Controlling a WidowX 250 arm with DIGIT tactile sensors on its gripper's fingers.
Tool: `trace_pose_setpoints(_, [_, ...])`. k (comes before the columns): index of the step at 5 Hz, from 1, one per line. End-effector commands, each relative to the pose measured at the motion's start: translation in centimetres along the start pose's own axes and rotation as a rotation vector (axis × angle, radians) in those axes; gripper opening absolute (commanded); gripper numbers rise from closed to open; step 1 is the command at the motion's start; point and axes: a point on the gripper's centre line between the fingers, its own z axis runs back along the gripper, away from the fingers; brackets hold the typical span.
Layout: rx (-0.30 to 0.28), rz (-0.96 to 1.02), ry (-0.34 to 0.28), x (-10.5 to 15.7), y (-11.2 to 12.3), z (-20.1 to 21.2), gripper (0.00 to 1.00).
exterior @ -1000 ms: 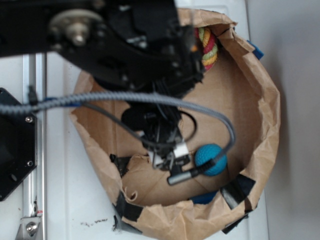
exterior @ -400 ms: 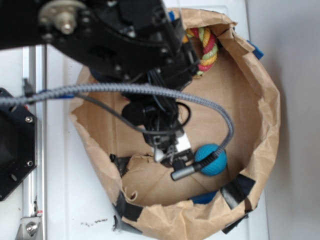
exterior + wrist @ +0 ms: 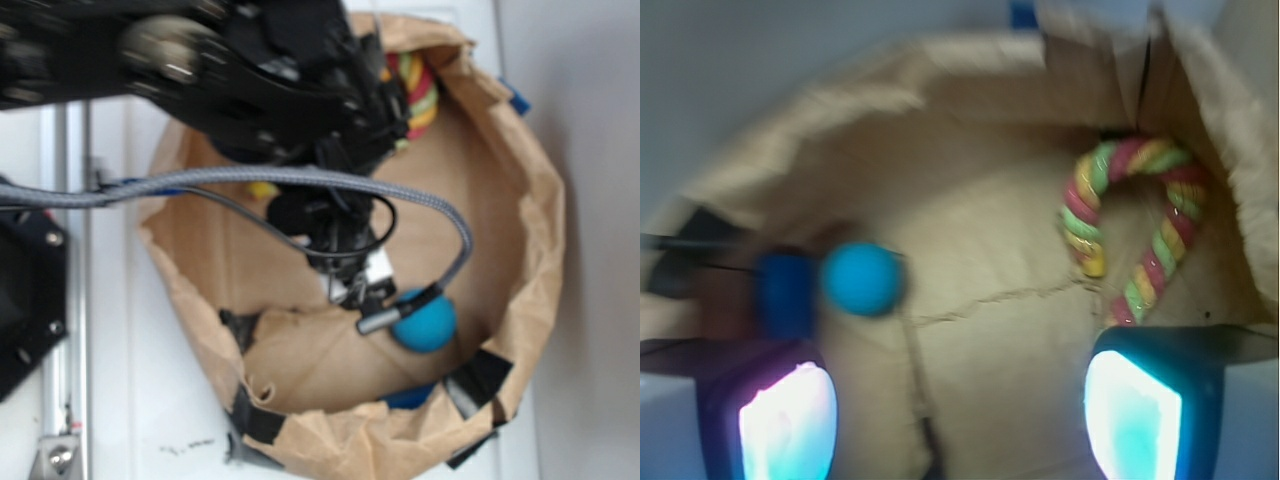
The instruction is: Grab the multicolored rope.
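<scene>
The rope (image 3: 1130, 235) lies on the floor of the paper bin (image 3: 970, 240), bent like a cane with its hook against the far wall. In my wrist view it sits ahead of my claw (image 3: 960, 410) and off toward the right-hand finger (image 3: 1135, 415), whose tip covers the lower end of the longer leg. Nothing is between my fingers: they stand wide apart, and I hold nothing. The ball (image 3: 862, 279) lies ahead of the left-hand finger (image 3: 785, 425), well apart from the rope, with a blue patch (image 3: 786, 295) just beside it. From the outside view my arm (image 3: 260, 90) hides most of the rope (image 3: 418, 92); only a few red, yellow and green turns show at the bin's (image 3: 520, 230) upper edge. There the ball (image 3: 425, 320) rests just beside my claw (image 3: 355, 290), which is blurred.
</scene>
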Motion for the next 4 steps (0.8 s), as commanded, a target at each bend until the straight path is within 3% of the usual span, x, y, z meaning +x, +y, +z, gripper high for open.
trace_pose_setpoints(1, [0.017, 0.033, 0.029, 0.3, 1.7, -4.3, 1.00])
trace_pose_setpoints(2, [-0.016, 0.061, 0.084, 0.7, 2.1, -5.5, 1.00])
trace_pose_setpoints(3, [0.005, 0.104, 0.105, 1.6, 3.2, -5.0, 1.00])
trace_pose_setpoints(4, [-0.009, 0.158, 0.121, 1.9, 4.9, -4.0, 1.00])
